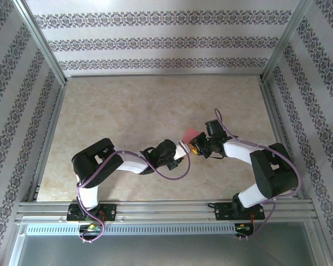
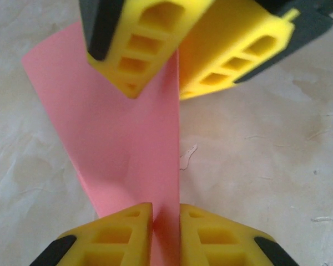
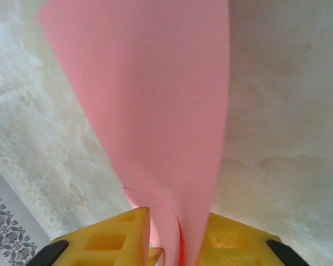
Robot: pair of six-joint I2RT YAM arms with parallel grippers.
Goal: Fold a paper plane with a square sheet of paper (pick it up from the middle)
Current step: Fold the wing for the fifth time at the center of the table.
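Observation:
The square sheet of paper (image 1: pixel 190 134) is pink-red, folded over and held up off the table between the two arms. In the left wrist view the paper (image 2: pixel 127 144) runs as a tall strip into my left gripper (image 2: pixel 166 213), which is part open around its lower edge. At the strip's far end my right gripper (image 2: pixel 169 91) pinches it from the other side. In the right wrist view the paper (image 3: pixel 155 100) rises from my right gripper (image 3: pixel 177 221), with doubled layers between the yellow fingers. Seen from above, the left gripper (image 1: pixel 183 148) and right gripper (image 1: pixel 196 147) almost touch. A paper plane shape is out of view.
The beige marbled table (image 1: pixel 127 111) lies under the arms. Aluminium frame posts and patterned walls (image 1: pixel 155 44) close in the back and sides, and a metal rail (image 1: pixel 166 209) crosses the near edge by the arm bases.

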